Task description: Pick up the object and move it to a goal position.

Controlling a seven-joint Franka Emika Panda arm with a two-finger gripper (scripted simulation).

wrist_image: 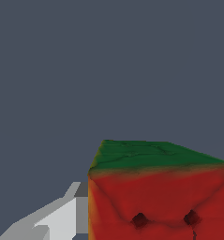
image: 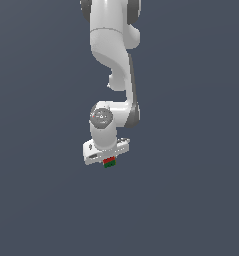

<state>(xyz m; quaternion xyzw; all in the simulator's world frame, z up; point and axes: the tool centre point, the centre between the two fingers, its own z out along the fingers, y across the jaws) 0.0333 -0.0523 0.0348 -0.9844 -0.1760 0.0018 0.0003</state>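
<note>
Beneath my white gripper [image: 109, 161] sits the tiny cube [image: 109, 162], its red part tucked up against me and its green band showing lowest. Close up, the wrist view shows one pale finger [wrist_image: 62, 218] pressed flat against the cube's [wrist_image: 160, 197] side, so I judge I am pinching it. No goal marker appears anywhere on the plain grey ground. Grasping looks done; carrying it to the goal remains.
</note>
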